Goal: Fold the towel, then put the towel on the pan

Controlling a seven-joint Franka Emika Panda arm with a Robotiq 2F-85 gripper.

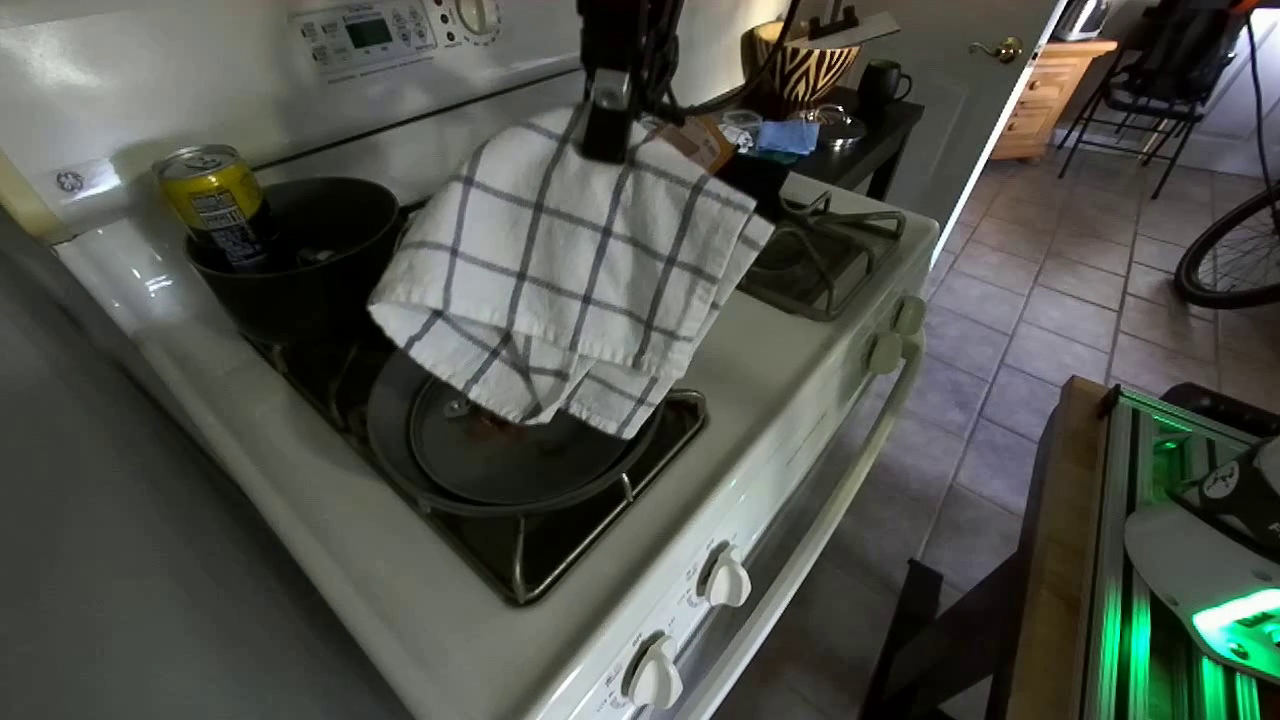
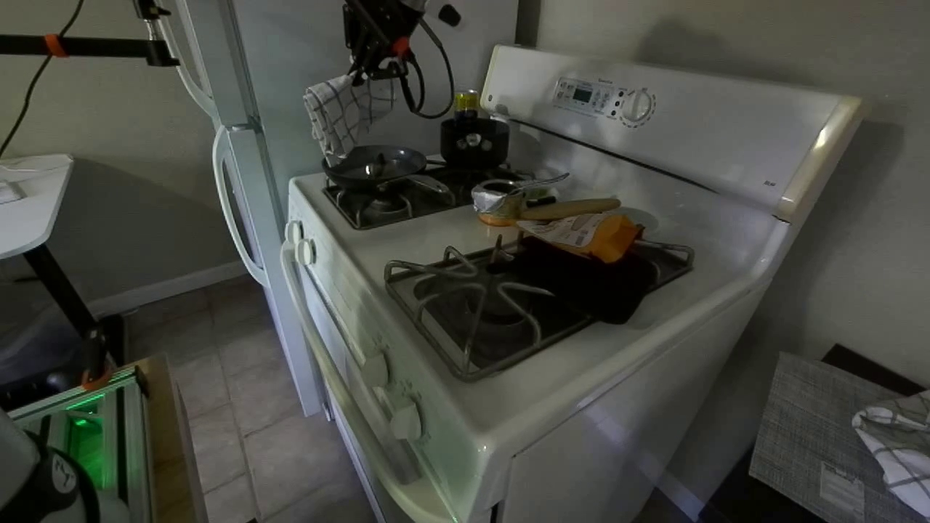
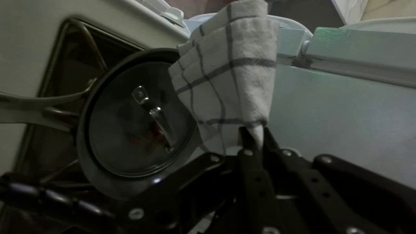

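In an exterior view the towel [image 1: 575,250] hung from the gripper [image 1: 606,150] over the pan [image 1: 390,425], hiding part of its rim, and the loose lower edges showed at least 2 layers. The folding thus looked at least partly done, though the number of folds could not be told; laying the towel down was left to do. There its free edge pointed down toward the pan, and the cloth spread so broadly that no long axis stood out. In an exterior view the towel [image 2: 338,112] hung toward the side of the pan nearest the refrigerator [image 2: 280,109], its long axis steep and a lower corner pointing down at the rim; whether that corner touched the metal could not be told. In the wrist view the fingers [image 3: 271,143] were pressed narrowly together on a gathered bit of the towel, whose long axis ran from that pinch up the picture, the free end pointing toward the top edge. It overlapped only part of the pan, in which sat what looked like a clear lid [image 3: 122,120], so some shift across before release seemed called for.
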